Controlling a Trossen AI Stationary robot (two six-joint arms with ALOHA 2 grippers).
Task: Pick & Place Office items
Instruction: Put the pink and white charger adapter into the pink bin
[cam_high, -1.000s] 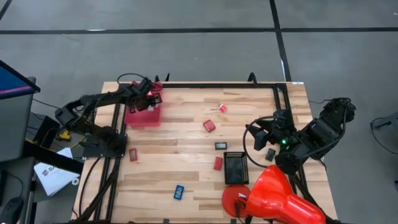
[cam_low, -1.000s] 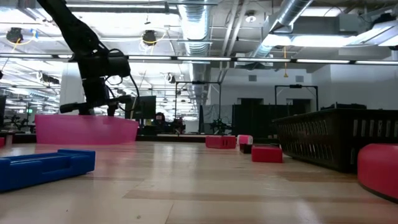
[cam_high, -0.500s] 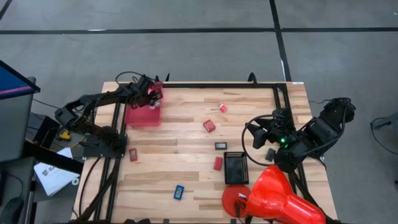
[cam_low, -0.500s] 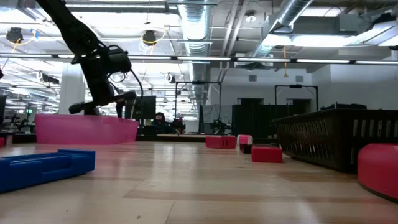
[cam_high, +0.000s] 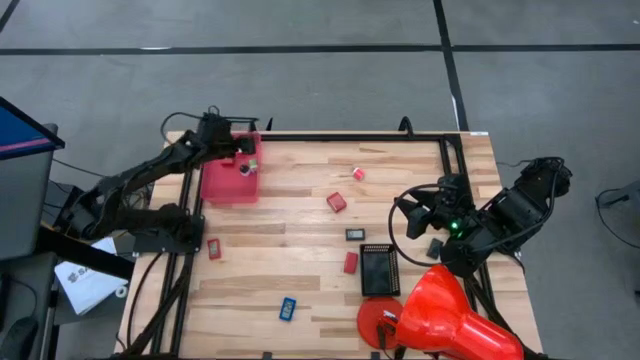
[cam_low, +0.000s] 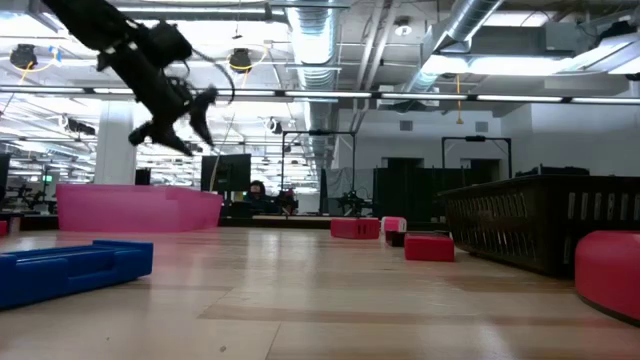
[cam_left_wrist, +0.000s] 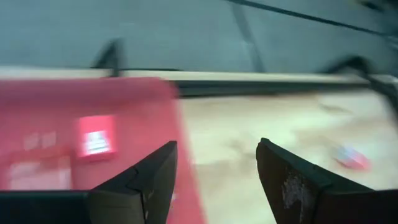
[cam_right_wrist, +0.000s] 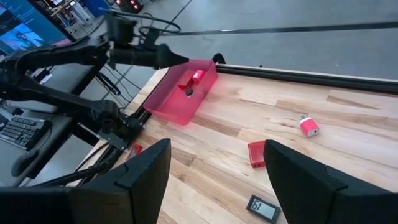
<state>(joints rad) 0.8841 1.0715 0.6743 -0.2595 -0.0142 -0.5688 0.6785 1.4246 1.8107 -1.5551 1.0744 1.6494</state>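
My left gripper (cam_high: 240, 150) (cam_low: 180, 118) hangs open above the far part of the pink bin (cam_high: 230, 178), which stands at the table's far left; nothing shows between its fingers (cam_left_wrist: 214, 180). In the bin lie a red item (cam_right_wrist: 198, 76) and a small black one (cam_right_wrist: 188, 91). Office items lie loose on the wood: red blocks (cam_high: 336, 202) (cam_high: 351, 262) (cam_high: 213, 249), a red-and-white piece (cam_high: 358, 174), a black display piece (cam_high: 355, 235) and a blue piece (cam_high: 288, 309). My right gripper (cam_high: 425, 215) (cam_right_wrist: 214, 180) waits open, high over the table's right side.
A black rectangular tray (cam_high: 380, 270) stands right of centre. The big red cone-shaped object (cam_high: 445, 320) lies at the near right corner. A black rail (cam_high: 350, 136) runs along the far edge. Bare wood lies between the bin and the loose items.
My left gripper has risen out of the pink bin and tipped from pointing down to slanting. It has also drawn back a little toward the table's far left corner. The bin and the loose items have stayed where they were.
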